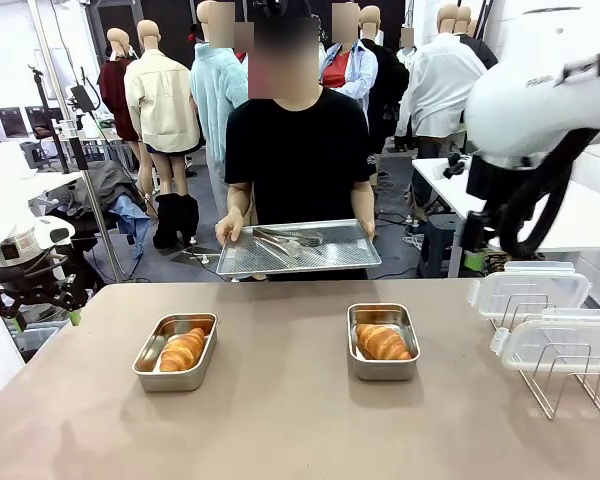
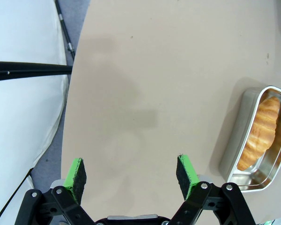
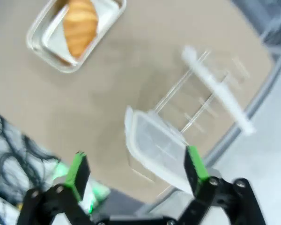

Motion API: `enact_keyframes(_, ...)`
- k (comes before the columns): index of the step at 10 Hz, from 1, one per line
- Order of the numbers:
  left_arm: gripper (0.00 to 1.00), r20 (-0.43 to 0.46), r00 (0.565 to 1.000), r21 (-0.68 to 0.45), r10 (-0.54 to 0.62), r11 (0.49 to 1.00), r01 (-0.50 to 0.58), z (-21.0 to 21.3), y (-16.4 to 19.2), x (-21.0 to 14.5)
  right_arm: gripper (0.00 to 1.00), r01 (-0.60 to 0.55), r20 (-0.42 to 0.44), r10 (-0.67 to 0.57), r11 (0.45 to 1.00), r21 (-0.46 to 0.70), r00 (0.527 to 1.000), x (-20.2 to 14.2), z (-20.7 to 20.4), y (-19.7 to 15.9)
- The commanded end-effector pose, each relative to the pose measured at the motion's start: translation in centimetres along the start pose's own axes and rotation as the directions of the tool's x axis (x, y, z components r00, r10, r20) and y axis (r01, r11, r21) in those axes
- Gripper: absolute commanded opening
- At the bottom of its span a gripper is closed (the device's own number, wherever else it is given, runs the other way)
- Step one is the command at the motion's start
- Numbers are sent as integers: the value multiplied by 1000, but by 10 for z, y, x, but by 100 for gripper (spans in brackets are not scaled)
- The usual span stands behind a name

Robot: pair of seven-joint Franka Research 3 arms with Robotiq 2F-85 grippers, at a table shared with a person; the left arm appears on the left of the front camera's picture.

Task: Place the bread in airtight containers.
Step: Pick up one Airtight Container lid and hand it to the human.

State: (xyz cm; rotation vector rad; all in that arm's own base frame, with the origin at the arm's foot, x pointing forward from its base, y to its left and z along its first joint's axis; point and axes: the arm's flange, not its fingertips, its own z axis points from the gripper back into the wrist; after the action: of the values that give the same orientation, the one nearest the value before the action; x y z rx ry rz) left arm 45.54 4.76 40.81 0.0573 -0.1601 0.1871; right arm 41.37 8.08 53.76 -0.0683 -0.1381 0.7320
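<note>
Two steel airtight containers stand open on the tan table, the left one [image 1: 148, 362] and the right one [image 1: 383, 370], each with one golden croissant inside: the left bread [image 1: 183, 349] and the right bread [image 1: 383, 342]. My left gripper [image 2: 131, 165] hangs open and empty over bare table, with a container [image 2: 234, 140] and its croissant [image 2: 260, 131] off to its side. My right gripper [image 3: 136, 159] is open and empty above a clear lid [image 3: 159, 145]; the other container [image 3: 42, 40] with its croissant [image 3: 80, 26] lies farther off.
Two clear white-rimmed lids [image 1: 533, 292] [image 1: 560, 343] rest on a wire rack [image 1: 565, 385] at the table's right edge. A person at the far side holds a perforated steel tray [image 1: 350, 255] with tongs [image 1: 288, 238] on it. Open tabletop lies between and in front of the containers.
</note>
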Motion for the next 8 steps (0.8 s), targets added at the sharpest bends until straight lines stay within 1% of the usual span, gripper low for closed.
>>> enact_keyframes(1,100,1,1000,-2,0,1000,0,1,2,-2,100,-67,138,66,998,6,988,-28,5,-15)
enact_keyframes(2,100,1,1000,-2,0,1000,0,1,2,-2,100,0,0,0,1000,0,1000,0,0,0)
enact_keyframes(3,100,1,1000,-2,0,1000,0,1,2,-2,100,0,0,0,1000,0,1000,0,0,0)
enact_keyframes(4,100,1,1000,-2,0,1000,0,1,2,-2,100,-70,35,70,998,-3,997,-21,10,-12)
enact_keyframes(5,100,1,1000,-2,0,1000,0,1,2,-2,100,-361,65,355,926,116,933,-27,13,-10)
enact_keyframes(6,100,1,1000,-2,0,1000,0,1,2,-2,100,-548,76,543,823,149,836,-34,16,-16)
enact_keyframes(7,100,1,1000,-2,0,1000,0,1,2,-2,100,-657,46,659,737,156,751,-42,17,-23)
enact_keyframes(8,100,1,1000,-2,0,1000,0,1,2,-2,100,-719,0,726,681,136,688,-55,17,-29)
